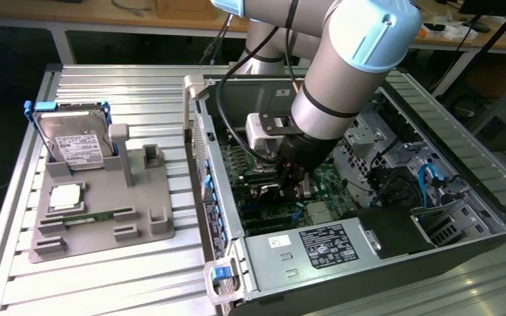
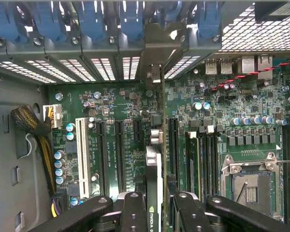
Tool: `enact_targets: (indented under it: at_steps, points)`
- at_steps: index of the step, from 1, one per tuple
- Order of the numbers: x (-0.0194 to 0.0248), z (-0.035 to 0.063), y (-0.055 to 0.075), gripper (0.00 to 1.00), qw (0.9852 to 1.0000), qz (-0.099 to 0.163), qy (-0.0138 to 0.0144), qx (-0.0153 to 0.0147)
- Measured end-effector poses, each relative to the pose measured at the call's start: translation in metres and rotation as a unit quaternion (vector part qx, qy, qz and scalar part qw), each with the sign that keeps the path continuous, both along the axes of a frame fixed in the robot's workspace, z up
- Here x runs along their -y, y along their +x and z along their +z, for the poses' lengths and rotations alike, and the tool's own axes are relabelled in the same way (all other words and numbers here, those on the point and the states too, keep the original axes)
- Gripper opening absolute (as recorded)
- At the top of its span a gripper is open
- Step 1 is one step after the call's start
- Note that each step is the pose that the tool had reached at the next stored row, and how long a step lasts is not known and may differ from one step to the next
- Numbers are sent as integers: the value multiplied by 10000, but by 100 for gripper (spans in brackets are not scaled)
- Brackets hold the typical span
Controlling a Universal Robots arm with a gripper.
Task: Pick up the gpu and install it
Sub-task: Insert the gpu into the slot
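DEEP IN THE CASE: Inside the open grey metal computer case (image 1: 266,276), my hand (image 2: 157,215) is closed on the gpu (image 2: 153,166), a thin dark expansion card with a silvery end bracket. It is clamped edge-on between the black fingers (image 2: 135,215) and reaches beyond them over the green motherboard (image 2: 111,106). I judge the pick-up done and the install under way, with the card not visibly seated (its contact edge is hidden from me). A long black expansion slot (image 2: 173,145) runs just beside the card, ahead of the hand. Seating calls for squaring the card's edge over a slot and its bracket against the perforated rear slot covers (image 2: 87,70).
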State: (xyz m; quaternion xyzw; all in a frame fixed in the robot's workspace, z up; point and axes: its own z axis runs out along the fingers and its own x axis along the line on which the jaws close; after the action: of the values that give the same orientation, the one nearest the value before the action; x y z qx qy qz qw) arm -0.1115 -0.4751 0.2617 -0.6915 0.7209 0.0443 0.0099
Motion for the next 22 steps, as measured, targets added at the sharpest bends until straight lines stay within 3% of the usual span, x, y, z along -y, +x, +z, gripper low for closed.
enact_targets:
  at_steps: [22]
  points:
    - [0, 0, 1, 27, 10000, -49, 1, 0]
